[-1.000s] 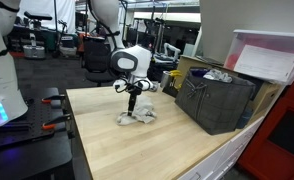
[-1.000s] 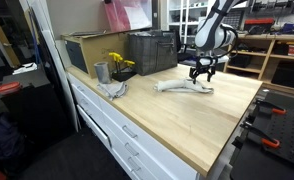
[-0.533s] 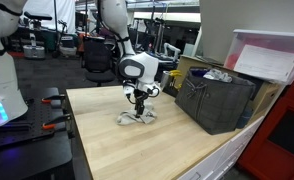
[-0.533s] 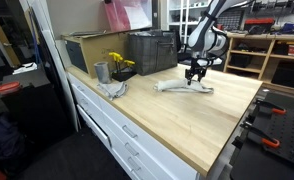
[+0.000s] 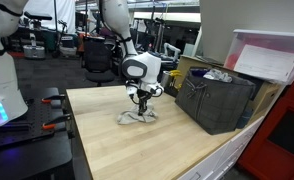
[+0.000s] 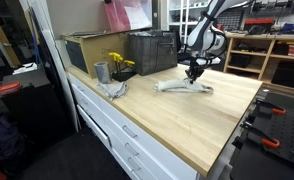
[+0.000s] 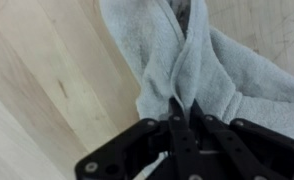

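A grey cloth (image 7: 202, 55) lies crumpled on the light wooden table (image 7: 47, 70); it also shows in both exterior views, the cloth (image 5: 137, 116) near the table's middle and the cloth (image 6: 182, 88) towards the far end. My gripper (image 7: 184, 108) points straight down onto it and is shut on a pinched-up fold of the fabric, which rises as a ridge between the two black fingers. From outside, the gripper (image 5: 141, 104) (image 6: 193, 75) sits low over the cloth's end.
A dark grey crate (image 5: 215, 100) stands on the table beside the cloth, also seen as the crate (image 6: 151, 52). A grey cup (image 6: 101, 72), yellow flowers (image 6: 118, 63) and a second rag (image 6: 113, 90) lie near a cardboard box (image 6: 85, 50). Table edges fall off nearby.
The gripper has come down onto the cloth and its fingers have closed from wide open onto a fold of it. The cloth is bunched up under the fingers.
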